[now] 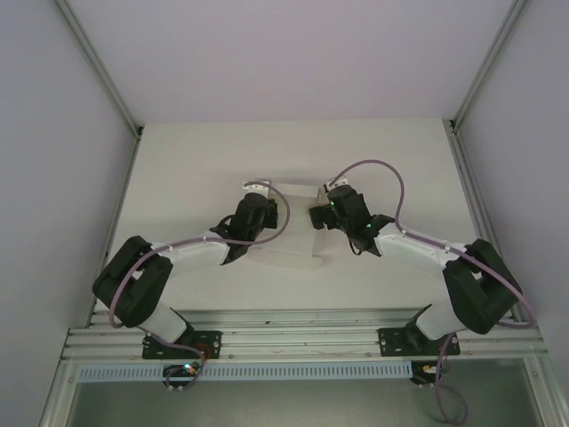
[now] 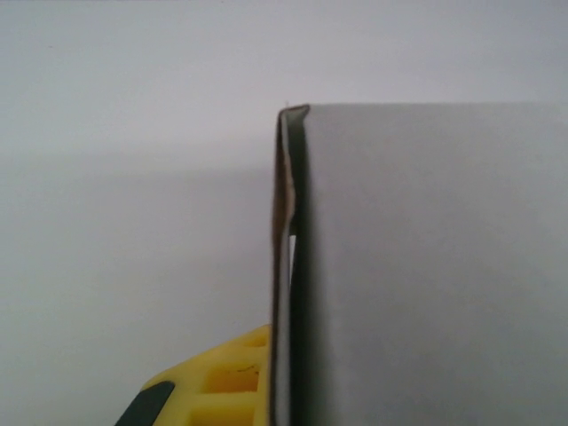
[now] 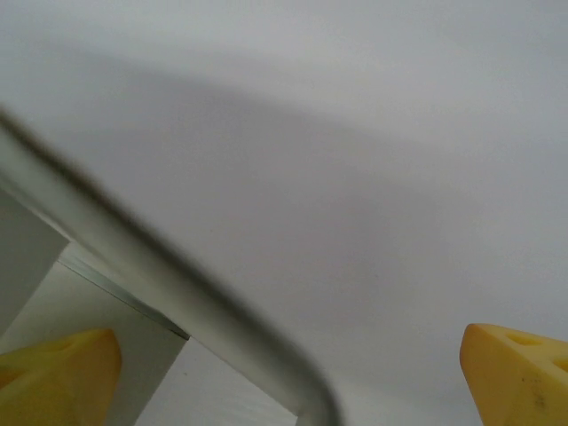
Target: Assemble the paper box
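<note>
The paper box (image 1: 286, 247) lies at the middle of the matte white surface (image 1: 196, 160), between the two arms. It is plain thin card with a smooth, dull face, and from above it looks like a pale rectangle with its panels partly raised.

The left pincer (image 1: 257, 189) sits at the box's far left corner. In the left wrist view, one wall of the paper box (image 2: 426, 266) stands upright and is seen almost edge-on. It is a flat grey-shadowed sheet with a narrow folded lip at its top. One ribbed yellow finger (image 2: 222, 390) presses against the wall's outer face and the other is hidden behind the card, so the pincer is clamped on that wall.

The right pincer (image 1: 317, 216) is at the box's far right side. Close up, the right pincer (image 3: 284, 386) is spread wide, a blunt yellow fingertip (image 3: 55, 377) low in each corner. A blurred, rounded card edge (image 3: 177, 284) runs diagonally between the two tips.
</note>
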Action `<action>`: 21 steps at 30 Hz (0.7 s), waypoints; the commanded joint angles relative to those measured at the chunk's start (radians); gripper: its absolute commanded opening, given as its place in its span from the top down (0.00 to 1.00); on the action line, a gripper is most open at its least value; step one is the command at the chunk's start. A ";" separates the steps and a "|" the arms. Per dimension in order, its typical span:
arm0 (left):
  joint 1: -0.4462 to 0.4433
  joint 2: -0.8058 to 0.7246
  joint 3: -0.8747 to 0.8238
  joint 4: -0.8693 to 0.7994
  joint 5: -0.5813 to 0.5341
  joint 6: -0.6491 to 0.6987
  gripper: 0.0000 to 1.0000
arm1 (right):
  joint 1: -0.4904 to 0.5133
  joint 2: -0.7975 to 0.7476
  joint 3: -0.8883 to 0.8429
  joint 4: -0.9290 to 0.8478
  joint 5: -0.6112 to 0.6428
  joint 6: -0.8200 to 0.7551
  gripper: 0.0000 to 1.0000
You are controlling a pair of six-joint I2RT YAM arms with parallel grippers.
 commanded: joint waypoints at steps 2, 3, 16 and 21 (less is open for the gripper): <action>0.024 -0.031 0.010 0.021 0.026 -0.054 1.00 | -0.014 -0.161 -0.055 0.010 -0.137 0.005 0.00; 0.030 -0.028 0.009 0.020 0.029 -0.057 1.00 | -0.018 -0.196 -0.069 0.007 -0.169 0.011 0.00; 0.099 -0.045 -0.036 0.075 0.190 -0.081 1.00 | -0.305 -0.566 -0.209 -0.109 -0.449 0.052 0.13; 0.117 -0.054 -0.046 0.099 0.287 -0.089 1.00 | -0.390 -0.471 -0.170 -0.134 -0.592 -0.005 0.26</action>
